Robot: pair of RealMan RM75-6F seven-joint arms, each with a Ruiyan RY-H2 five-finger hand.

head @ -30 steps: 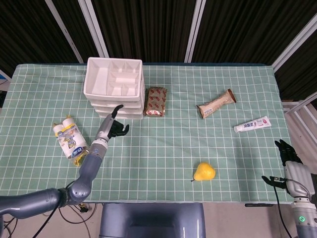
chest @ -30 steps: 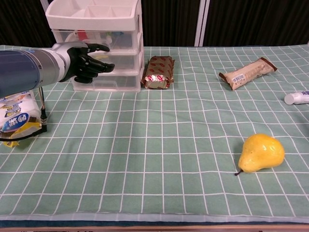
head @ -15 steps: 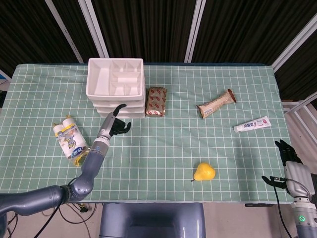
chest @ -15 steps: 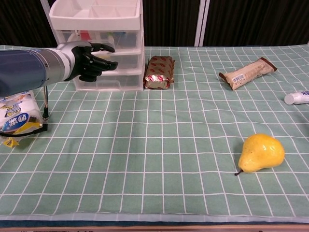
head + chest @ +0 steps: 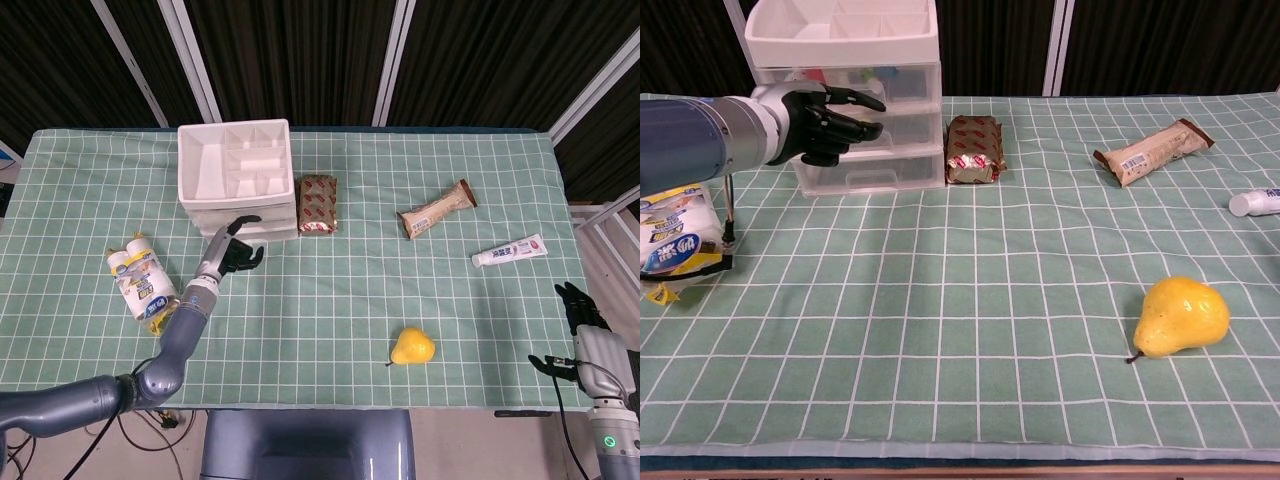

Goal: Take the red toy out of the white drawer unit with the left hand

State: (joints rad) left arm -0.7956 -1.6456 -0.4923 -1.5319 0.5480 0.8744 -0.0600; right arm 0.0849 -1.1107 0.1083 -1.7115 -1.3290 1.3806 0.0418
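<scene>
The white drawer unit (image 5: 238, 181) (image 5: 848, 92) stands at the back left with all its drawers closed. Through the clear top drawer a bit of the red toy (image 5: 814, 75) shows among other coloured things. My left hand (image 5: 230, 252) (image 5: 824, 122) is at the unit's front, around the middle drawer, with its fingertips against the drawer face and some fingers curled; it holds nothing. My right hand (image 5: 580, 310) hangs off the table's near right edge, fingers straight and empty.
A brown snack pack (image 5: 318, 204) (image 5: 972, 150) lies against the unit's right side. A bottle pack (image 5: 142, 282) sits left of my left arm. A wrapped bar (image 5: 436, 211), a tube (image 5: 510, 250) and a yellow pear (image 5: 412, 347) lie to the right.
The drawer unit has slid a little to the right, pushing the snack pack along. My left hand has followed it, staying at the drawer front. The right hand has not moved.
</scene>
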